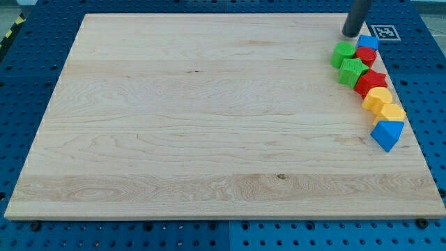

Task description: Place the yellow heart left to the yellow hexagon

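Note:
Two yellow blocks touch each other near the board's right edge. The upper one has rounded lobes and looks like the heart. The lower one looks like the hexagon, so the heart lies up and to the left of it. My tip stands at the view's top right, just above a green block and left of a small blue block. It is well above both yellow blocks and touches neither.
The blocks form a tight chain along the right edge of the wooden board: a red block, a green star, a second red block touching the yellow heart, and a blue block below the hexagon.

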